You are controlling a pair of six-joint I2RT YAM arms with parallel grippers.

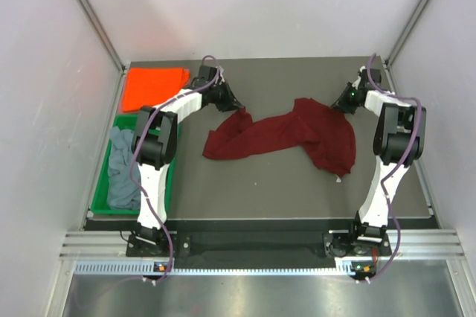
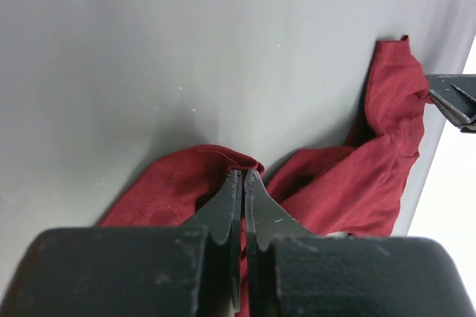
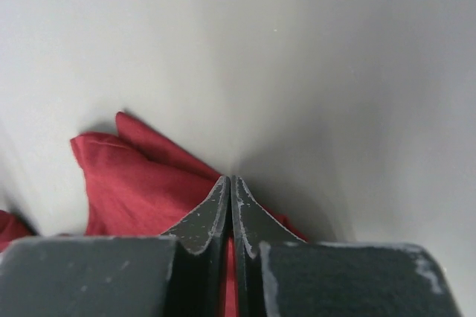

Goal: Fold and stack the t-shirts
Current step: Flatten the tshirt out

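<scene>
Both ends are gripped: the left fingers are clenched on a raised fold of the maroon t-shirt, and the right fingers are clamped on cloth at its far right corner. The shirt lies twisted across the middle of the table, bunched towards the right. Here's our worry: both bites look shallow, so a sharp pull could slip an edge free. If either pinch has caught two layers, we'd expect spreading to drag the twist along instead of flattening it.
</scene>
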